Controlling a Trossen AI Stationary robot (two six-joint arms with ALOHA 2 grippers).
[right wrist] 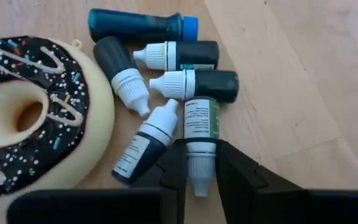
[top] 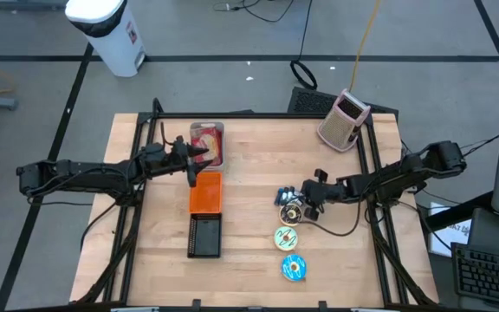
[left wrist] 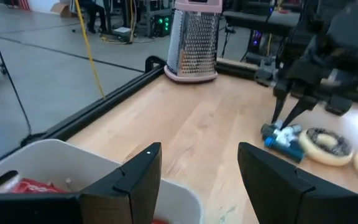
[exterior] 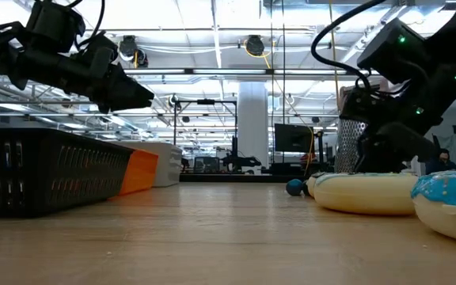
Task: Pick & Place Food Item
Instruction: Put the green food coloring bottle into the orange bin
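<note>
Several small dropper bottles [right wrist: 166, 81] lie on their sides in a cluster on the table, next to a chocolate-frosted donut [right wrist: 36, 106]. My right gripper [right wrist: 199, 173] is down among them and shut on one dark bottle with a white cap [right wrist: 201, 121]. In the high view the cluster [top: 284, 197] is right of centre. My left gripper [left wrist: 197, 180] hangs open over the white bin [left wrist: 73, 155] at the table's far left-centre [top: 206, 143], which holds red-wrapped food. My right gripper pinches the bottle's white cap end [right wrist: 199, 163] between its two fingers [right wrist: 174, 165]. They come slanting down from the table's right side, roughly along the bottle. The bottle lies on its side on the table, cap toward the gripper.
A mint-green-frosted donut [top: 286, 237] and a blue-frosted one [top: 293, 269] lie nearer the front edge. An orange bin [top: 204, 192] and a black basket [top: 204, 236] stand in a row at centre-left. A metal grater [top: 345, 120] stands at the far right.
</note>
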